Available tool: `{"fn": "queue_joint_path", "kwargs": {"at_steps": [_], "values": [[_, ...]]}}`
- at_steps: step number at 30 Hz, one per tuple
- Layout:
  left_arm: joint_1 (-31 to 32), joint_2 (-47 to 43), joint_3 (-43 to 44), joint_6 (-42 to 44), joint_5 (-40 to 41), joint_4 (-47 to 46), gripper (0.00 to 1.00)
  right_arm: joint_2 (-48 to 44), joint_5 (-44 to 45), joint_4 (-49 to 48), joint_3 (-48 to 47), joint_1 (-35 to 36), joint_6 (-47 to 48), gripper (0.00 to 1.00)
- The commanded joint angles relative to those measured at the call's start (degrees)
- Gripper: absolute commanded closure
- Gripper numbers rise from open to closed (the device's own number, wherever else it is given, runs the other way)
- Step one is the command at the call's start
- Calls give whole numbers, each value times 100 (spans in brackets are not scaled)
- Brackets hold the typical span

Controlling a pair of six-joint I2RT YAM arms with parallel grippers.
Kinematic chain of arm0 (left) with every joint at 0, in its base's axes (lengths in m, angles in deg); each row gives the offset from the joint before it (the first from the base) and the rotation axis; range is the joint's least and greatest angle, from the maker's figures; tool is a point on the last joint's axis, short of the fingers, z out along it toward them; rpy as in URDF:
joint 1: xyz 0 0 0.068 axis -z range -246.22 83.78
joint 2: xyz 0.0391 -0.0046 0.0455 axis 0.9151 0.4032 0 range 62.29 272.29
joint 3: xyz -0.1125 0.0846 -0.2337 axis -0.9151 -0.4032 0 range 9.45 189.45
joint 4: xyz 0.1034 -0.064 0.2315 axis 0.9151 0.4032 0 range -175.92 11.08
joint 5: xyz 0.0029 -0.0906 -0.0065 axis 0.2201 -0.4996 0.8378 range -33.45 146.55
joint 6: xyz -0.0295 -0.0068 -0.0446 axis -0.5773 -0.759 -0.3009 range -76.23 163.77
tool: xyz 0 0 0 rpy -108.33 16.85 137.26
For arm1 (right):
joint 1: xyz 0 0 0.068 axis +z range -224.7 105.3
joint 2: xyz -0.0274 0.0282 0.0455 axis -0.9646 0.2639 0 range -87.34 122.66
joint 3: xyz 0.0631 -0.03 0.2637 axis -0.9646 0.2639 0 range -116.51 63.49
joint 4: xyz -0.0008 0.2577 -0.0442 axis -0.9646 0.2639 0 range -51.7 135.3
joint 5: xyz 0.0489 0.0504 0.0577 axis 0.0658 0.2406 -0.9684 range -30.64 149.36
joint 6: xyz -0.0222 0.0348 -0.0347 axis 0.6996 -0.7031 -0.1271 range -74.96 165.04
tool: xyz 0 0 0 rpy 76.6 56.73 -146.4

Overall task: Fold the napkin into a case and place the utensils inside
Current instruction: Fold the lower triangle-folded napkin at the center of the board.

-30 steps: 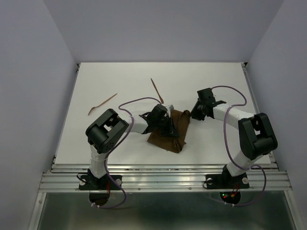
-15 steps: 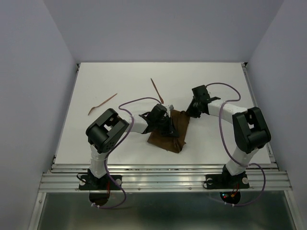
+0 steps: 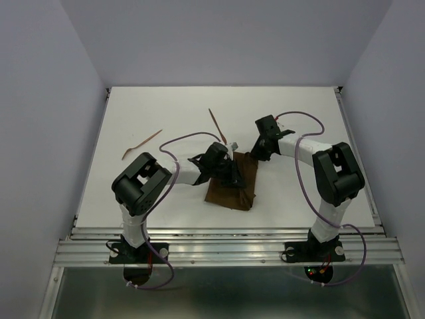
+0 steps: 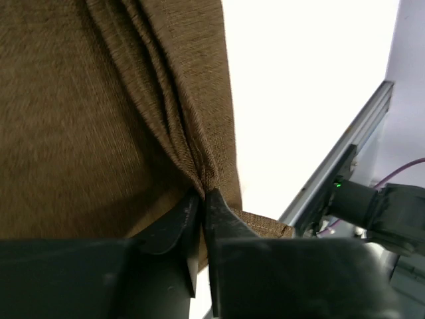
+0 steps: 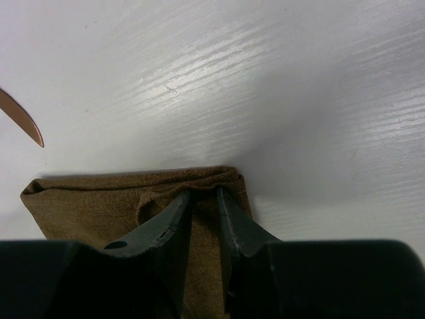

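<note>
The dark brown napkin (image 3: 234, 189) lies folded to a narrow rectangle at the table's middle. My left gripper (image 3: 230, 174) rests right of its middle and is shut on a raised pleat of the cloth (image 4: 99, 100), the jaws (image 4: 202, 194) pressed together. My right gripper (image 3: 255, 153) sits at the napkin's far right corner, its jaws (image 5: 204, 194) closed to a narrow gap on the bunched edge of the cloth (image 5: 99, 199). One reddish-brown utensil (image 3: 217, 125) lies just beyond the napkin, with its tip in the right wrist view (image 5: 23, 121). The other utensil (image 3: 141, 143) lies far left.
An aluminium rail (image 3: 226, 242) runs along the table's near edge and shows in the left wrist view (image 4: 345, 166). Grey walls close in the table on three sides. Purple cables loop over both arms (image 3: 182, 141).
My right arm has swung left from beside the napkin onto its far right corner. The left gripper has kept its hold, and the napkin has shifted slightly left.
</note>
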Motion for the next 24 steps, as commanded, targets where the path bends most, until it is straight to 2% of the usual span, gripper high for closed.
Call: {"fn": "queue_joint_path", "kwargs": {"at_steps": [1, 8, 11, 12, 14, 15, 17, 20, 24], "values": [[-43, -690, -240, 154, 63, 70, 80, 321, 653, 552, -28, 2, -86, 72], [-70, -1253, -513, 180, 485, 352, 67, 312, 811, 789, -124, 2, -16, 72], [-69, -1385, -460, 198, 590, 440, 51, 312, 855, 851, -194, 2, 28, 72], [-61, -1403, -416, 198, 617, 466, 41, 312, 855, 851, -203, 2, 46, 72], [-34, -1420, -355, 250, 652, 589, 32, 321, 829, 851, -221, 54, 46, 72], [1, -1394, -250, 277, 704, 650, 23, 321, 829, 851, -230, 55, 46, 72], [62, -1281, -127, 338, 801, 878, 15, 338, 812, 842, -256, 55, 37, 72], [150, -1087, 129, 382, 872, 1186, 14, 373, 777, 842, -291, 55, 11, 72], [212, -850, 120, 242, 636, 1161, 16, 382, 750, 816, -309, 55, 11, 72]]}}
